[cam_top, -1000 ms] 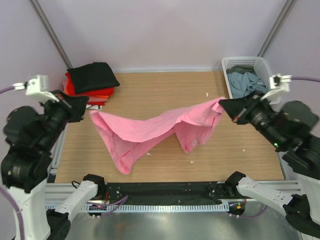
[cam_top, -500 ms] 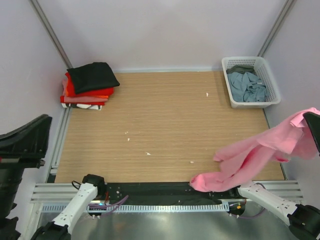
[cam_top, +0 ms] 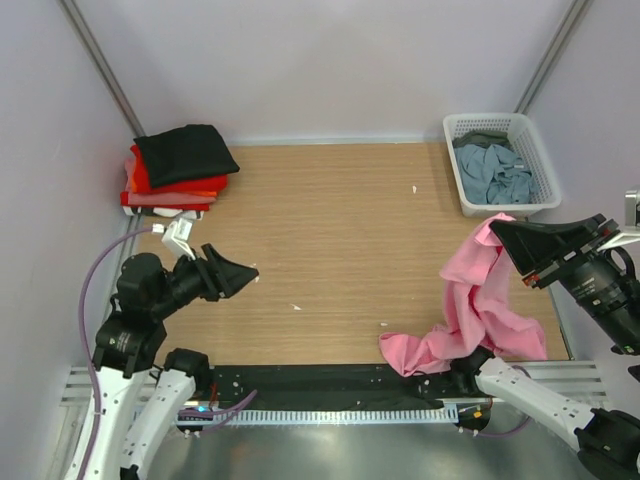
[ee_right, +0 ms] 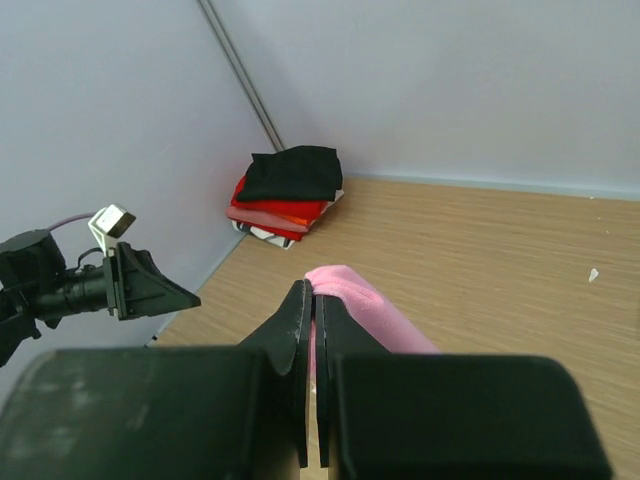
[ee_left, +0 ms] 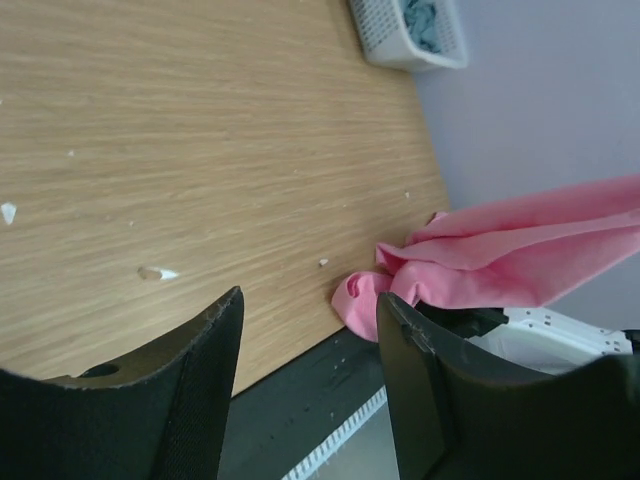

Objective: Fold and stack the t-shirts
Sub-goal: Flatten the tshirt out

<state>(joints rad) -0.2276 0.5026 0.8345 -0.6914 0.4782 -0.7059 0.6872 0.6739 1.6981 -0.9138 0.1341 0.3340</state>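
Right gripper (cam_top: pixel 497 232): pinched shut on a fold of the pink t-shirt (cam_top: pixel 475 300), raised above the table's right side; the wrist view shows the jaws pressed together with pink cloth between them.
Left gripper (cam_top: pixel 250 272): fingers apart, nothing in them, well above the left part of the wooden table (cam_top: pixel 330 220) and well apart from the shirt.
Pink t-shirt: hangs from the right gripper in a twisted drape, its lower end bunched at the near right edge of the table and spilling towards the dark rail.
Folded stack (cam_top: pixel 180 165): back left corner, a black t-shirt (cam_top: pixel 185 152) on top of red and orange ones.
Basket (cam_top: pixel 490 117): back right, with a grey-blue t-shirt (cam_top: pixel 492 172) inside.
Step in hand: as I read it, opening the pink shirt flat before folding.
How to do it well: carry the shirt towards the table's middle so the bunch clears the front edge; have the left gripper take an outer hem or shoulder, not a wad of layers; then draw the two grips apart and lower evenly.
Risk: the trailing end may snag on the rail or slide off the front.
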